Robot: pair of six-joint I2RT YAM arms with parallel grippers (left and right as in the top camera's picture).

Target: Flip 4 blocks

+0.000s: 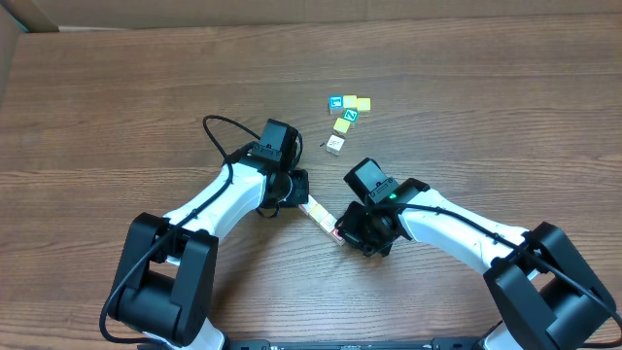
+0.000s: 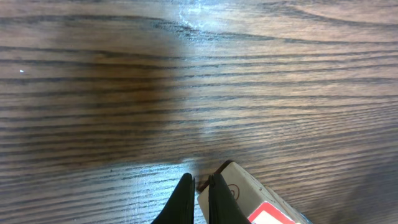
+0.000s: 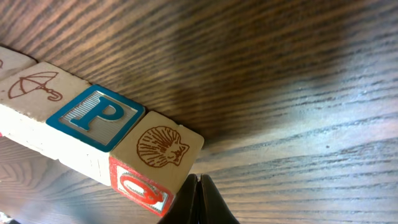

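A short row of pale wooden blocks [image 1: 321,217] lies end to end on the table between my two grippers. In the right wrist view its near end is a shell-faced block [image 3: 163,146] with a red O side, followed by a blue P block [image 3: 96,116] and an umbrella block [image 3: 31,87]. My right gripper [image 3: 199,200] is shut, with its tips against the shell block's end [image 1: 340,233]. At the other end my left gripper [image 2: 200,199] is shut, one finger resting against the cream end block [image 2: 239,193], at the row's far end [image 1: 302,201].
Several loose cubes [image 1: 346,115] with blue, green and yellow faces sit in a cluster at the back middle of the wooden table [image 1: 117,117]. Both arms reach inward from the front corners.
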